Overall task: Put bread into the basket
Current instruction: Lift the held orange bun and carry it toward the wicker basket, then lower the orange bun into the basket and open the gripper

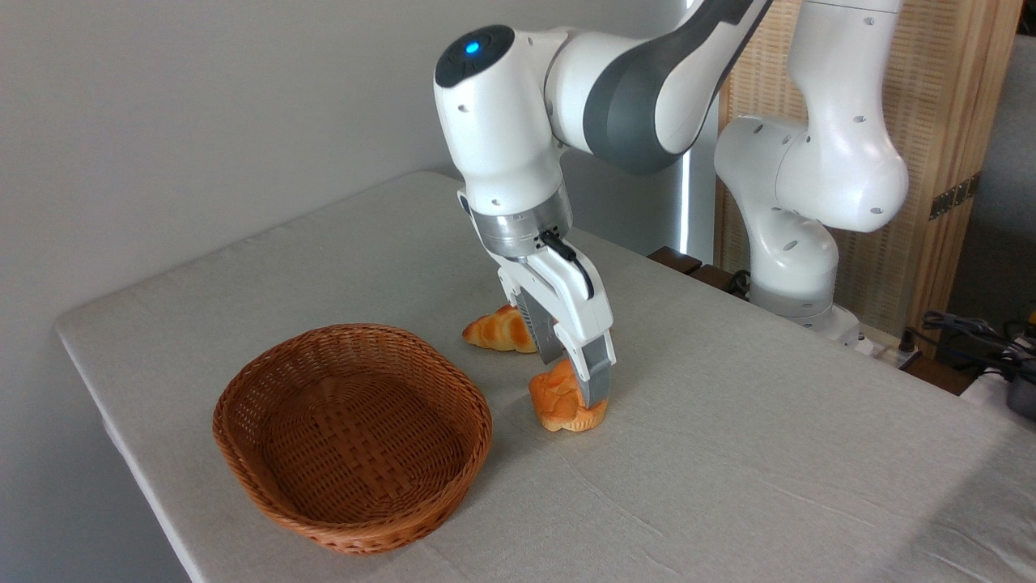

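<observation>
The gripper [584, 387] is down on the bread [560, 405], a small lumpy golden bun resting on the bench [728, 453] just to the right of the basket [352, 437]. One grey finger crosses the bun's near side and the other is hidden behind it, so the jaws seem to straddle the bun, but they have not closed on it and are merely placed around it.

To do this step well, the fingers should close across the bun's widest part, low enough to catch the body and not only the knotted top (which looks likely to slip or crumple), and firmly enough to hold without crushing. Then a straight lift should come before any sideways travel, high enough to clear the basket's near rim.

Behind the gripper lies a croissant [498, 330], its right end hidden by the fingers. The basket holds nothing.
</observation>
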